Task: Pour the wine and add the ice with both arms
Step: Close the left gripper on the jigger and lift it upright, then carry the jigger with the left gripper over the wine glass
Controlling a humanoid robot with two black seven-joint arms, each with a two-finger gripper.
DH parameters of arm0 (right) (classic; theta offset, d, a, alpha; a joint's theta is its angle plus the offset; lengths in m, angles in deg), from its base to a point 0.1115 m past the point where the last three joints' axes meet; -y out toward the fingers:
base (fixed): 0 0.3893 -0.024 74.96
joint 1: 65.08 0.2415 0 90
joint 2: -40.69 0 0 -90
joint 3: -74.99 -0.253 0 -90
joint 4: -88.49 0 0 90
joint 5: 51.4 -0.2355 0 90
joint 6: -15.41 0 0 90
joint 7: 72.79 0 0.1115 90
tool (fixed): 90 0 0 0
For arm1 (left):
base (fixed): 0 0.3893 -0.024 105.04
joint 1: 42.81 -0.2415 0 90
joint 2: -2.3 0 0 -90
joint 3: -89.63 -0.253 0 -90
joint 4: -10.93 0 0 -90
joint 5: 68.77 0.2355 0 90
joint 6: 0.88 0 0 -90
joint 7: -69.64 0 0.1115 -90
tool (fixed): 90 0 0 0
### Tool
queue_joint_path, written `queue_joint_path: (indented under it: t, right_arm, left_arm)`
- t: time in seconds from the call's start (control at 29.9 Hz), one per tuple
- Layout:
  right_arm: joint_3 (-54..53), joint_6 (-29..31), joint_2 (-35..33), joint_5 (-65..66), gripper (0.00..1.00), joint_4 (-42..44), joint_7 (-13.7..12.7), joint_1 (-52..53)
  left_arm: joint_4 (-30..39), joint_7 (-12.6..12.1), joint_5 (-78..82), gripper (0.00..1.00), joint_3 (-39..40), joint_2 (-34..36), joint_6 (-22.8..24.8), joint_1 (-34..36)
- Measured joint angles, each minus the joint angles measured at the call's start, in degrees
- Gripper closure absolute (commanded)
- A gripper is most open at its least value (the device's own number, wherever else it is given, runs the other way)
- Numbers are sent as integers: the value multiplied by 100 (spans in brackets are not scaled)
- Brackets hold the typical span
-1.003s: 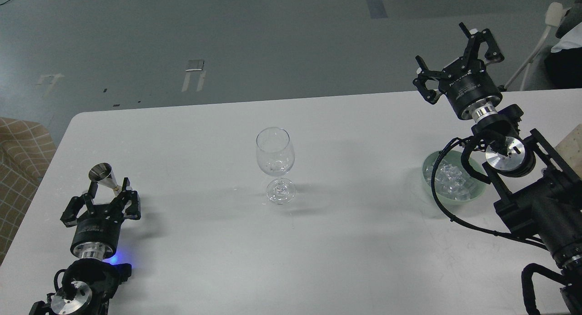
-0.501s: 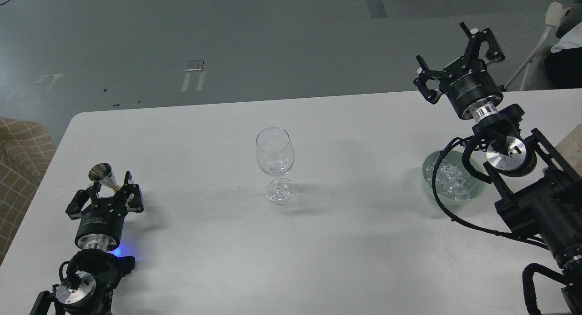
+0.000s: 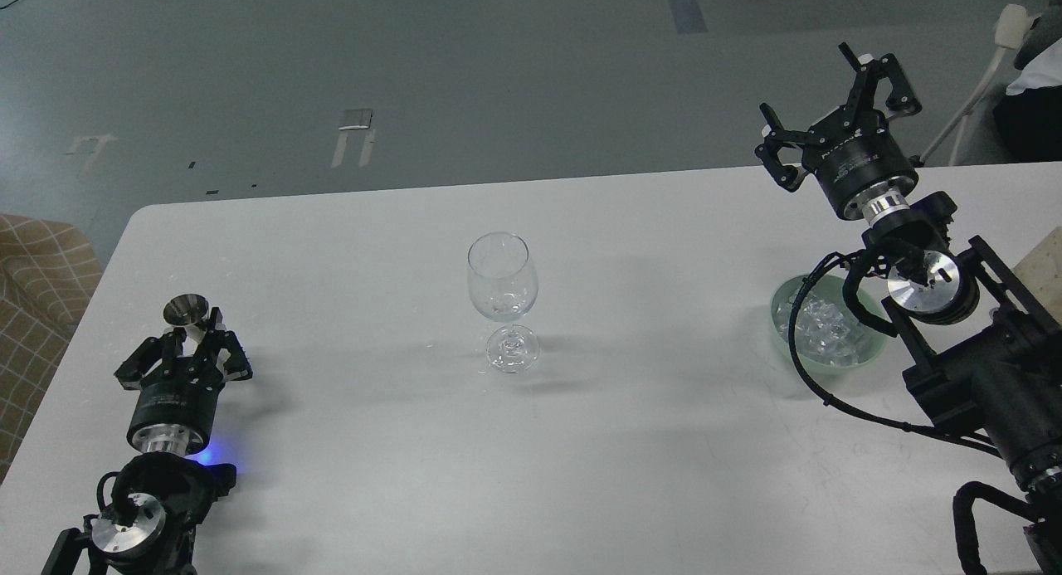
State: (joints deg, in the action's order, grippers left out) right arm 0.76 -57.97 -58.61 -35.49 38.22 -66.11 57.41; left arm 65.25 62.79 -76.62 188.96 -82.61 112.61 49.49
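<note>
A clear wine glass stands upright at the middle of the white table. A small metal cone-shaped measuring cup stands at the front left. My left gripper has its fingers drawn in around the cup's lower part, which they hide. Any wine in the cup cannot be seen. Ice cubes fill a pale green bowl at the right, partly hidden behind my right arm. My right gripper is open and empty, raised over the table's far right edge, beyond the bowl.
A checked brown seat stands off the table's left edge. A pale block lies at the right edge. A person and a white chair frame are at the far right. Grey floor lies beyond the table.
My left gripper has slid a little left and forward and its fingers have narrowed around the measuring cup. The right arm, glass and bowl have hardly moved.
</note>
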Motion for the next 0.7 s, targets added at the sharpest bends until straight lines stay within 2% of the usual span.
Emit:
queue_joint_path:
  t: [0.33,0.47,0.7]
  right_arm:
    - [13,0,-7,6,0,8,0,3]
    - [13,0,-7,9,0,9,0,-13]
    - [-3,0,-16,9,0,3,5,-40]
  left_arm:
    - [-1,-9,-6,80,0,1,253,-9]
    - [128,-9,-6,88,-3,9,254,-17]
    - [397,-16,1,88,-54,84,172,-9]
